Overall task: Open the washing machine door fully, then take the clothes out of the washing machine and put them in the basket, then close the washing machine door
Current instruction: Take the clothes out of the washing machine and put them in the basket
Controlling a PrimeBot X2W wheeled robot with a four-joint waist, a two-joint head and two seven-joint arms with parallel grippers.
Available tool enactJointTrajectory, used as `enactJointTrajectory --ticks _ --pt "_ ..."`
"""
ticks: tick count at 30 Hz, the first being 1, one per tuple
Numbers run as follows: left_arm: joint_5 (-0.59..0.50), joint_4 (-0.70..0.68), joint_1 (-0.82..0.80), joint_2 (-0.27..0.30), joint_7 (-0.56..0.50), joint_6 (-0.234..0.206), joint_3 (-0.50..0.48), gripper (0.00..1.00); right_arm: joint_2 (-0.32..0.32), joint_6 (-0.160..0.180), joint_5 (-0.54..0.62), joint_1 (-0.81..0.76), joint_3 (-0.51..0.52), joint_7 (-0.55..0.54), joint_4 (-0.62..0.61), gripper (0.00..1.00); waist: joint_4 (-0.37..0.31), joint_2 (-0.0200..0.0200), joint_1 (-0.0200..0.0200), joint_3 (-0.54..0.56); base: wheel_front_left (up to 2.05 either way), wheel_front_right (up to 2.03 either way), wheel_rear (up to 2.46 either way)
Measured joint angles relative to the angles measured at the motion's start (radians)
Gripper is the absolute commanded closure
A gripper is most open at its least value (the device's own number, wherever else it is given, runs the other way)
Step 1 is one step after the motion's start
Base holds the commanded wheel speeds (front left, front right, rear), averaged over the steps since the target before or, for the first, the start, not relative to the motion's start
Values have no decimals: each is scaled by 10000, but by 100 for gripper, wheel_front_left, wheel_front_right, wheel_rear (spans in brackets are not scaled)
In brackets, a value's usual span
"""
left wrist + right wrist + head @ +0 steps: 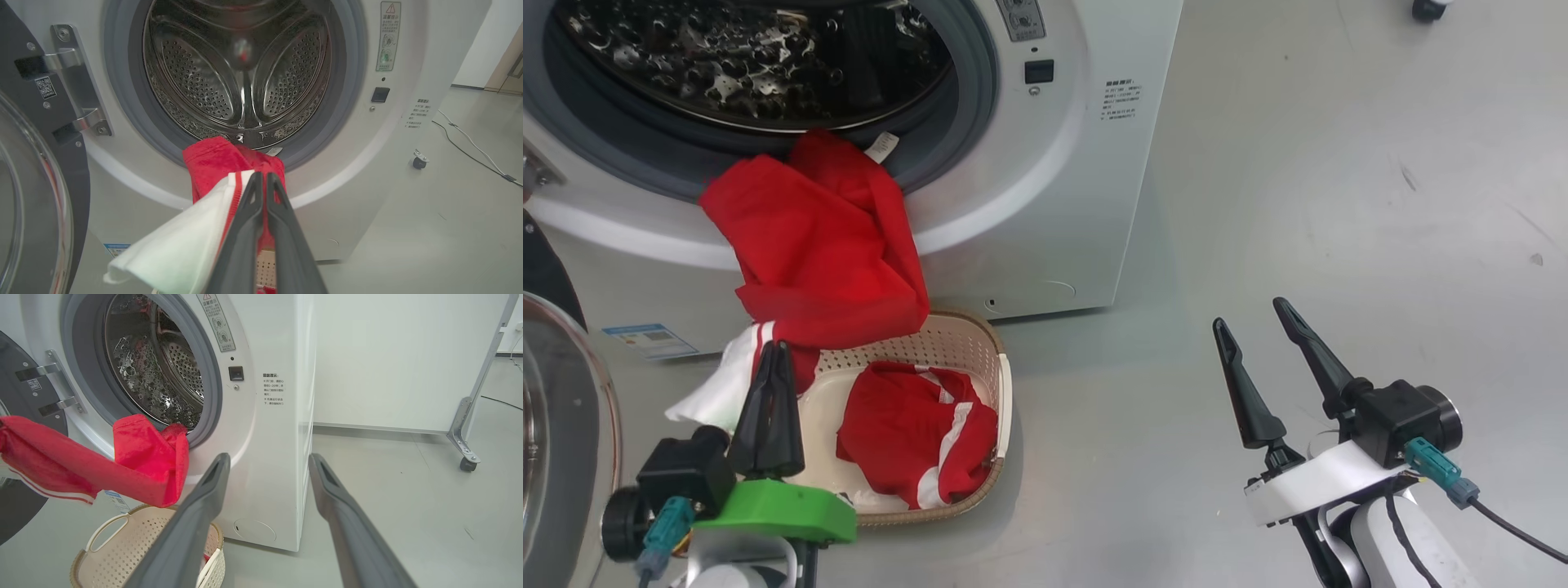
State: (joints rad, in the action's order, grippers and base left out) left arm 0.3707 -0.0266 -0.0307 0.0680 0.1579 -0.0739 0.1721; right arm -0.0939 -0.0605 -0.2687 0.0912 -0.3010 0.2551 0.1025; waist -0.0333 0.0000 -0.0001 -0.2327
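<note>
The left claw point(778, 353) is pressed together, pinching the red garment point(817, 245) at its white-striped edge. In the left wrist view its fingers point(245, 228) sit tight against each other with red and white cloth bunched at them. The red garment drapes from the lower lip of the drum mouth of the washing machine point(1078, 163) down over the basket point(984, 339) — 1 end lies on the grey rubber ring point(980, 98), the other at the claw. A 2nd red piece point(915, 433) with white stripes lies crumpled inside the basket. The basket sits on the floor point(1339, 204), just in front of the machine's lower panel. At the left, the washing machine door point(556, 425) is swung open with its hinge side toward the machine, and a blue label sticker point(649, 341) is on the panel beside it. The right claw point(1250, 314) is spread with nothing between its fingers — it sits over bare floor to the right of the machine, well apart from the basket.
</note>
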Motion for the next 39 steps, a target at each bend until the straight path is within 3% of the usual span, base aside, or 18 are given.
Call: enactJointTrajectory --ticks 11,24,39 --pt "163 1302 -147 -65 -148 6 286 100 8 -35 2 95 -54 -4 -504 0 -212 0 0 -927 0 0 0" --pt "267 3264 -2023 -119 -337 -2 -159 100 121 -90 -2 825 -167 -2 -867 0 -643 0 0 -2441 0 0 0" --pt "353 5891 -4388 431 -1233 -15 -560 100 286 -203 -46 1860 -384 -2 -1072 0 -1546 0 0 -4610 0 0 0"
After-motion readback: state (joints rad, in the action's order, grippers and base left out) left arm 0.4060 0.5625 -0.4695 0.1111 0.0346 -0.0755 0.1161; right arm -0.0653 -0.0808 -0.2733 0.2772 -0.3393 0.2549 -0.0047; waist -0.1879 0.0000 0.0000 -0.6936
